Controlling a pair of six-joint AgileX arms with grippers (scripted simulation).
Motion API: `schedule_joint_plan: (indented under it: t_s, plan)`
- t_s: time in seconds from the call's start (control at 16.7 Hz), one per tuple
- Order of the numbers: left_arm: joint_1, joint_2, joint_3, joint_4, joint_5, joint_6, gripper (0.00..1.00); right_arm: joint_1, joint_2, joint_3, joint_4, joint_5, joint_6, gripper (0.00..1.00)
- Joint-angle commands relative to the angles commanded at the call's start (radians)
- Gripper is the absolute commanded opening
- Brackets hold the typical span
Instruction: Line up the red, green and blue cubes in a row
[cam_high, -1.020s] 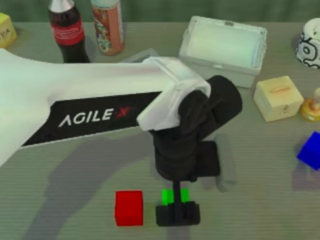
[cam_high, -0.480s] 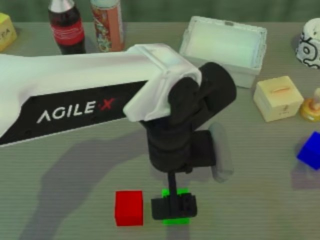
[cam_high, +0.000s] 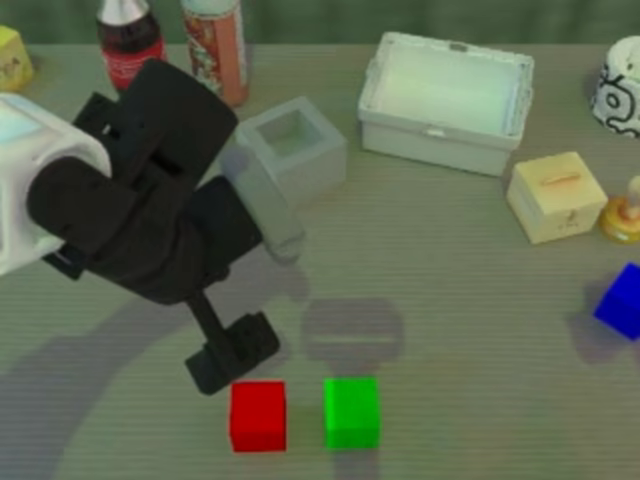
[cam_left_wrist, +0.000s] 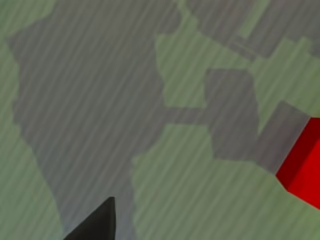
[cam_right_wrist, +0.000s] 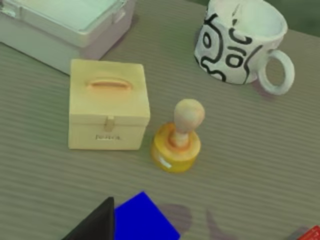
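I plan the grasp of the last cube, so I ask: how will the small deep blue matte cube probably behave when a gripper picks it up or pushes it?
The small deep blue matte cube looks rigid with flat faces, so it probably slides rather than rolls when pushed. Its matte sides likely give two fingers a fair hold. It sits flat and low on the table, so tipping seems unlikely.

The left arm (cam_high: 130, 215) is built of a glossy white shell segment followed by bulky matte black rounded housings, with a pale grey cylindrical piece on its side. From the black housings a thin black stem runs to the left tool (cam_high: 232, 352), a blocky black part. In each wrist view only a dark, pointed black fingertip (cam_left_wrist: 97, 225) shows.
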Motion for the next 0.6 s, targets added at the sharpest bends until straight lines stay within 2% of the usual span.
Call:
schedule_joint_plan:
  t_s: [0.6]
  plan:
    - [0.446, -0.944, -0.713, 0.510, 0.003, -0.299, 1.00, 0.037, 0.962, 0.624, -0.505, 0.007, -0.364, 1.00]
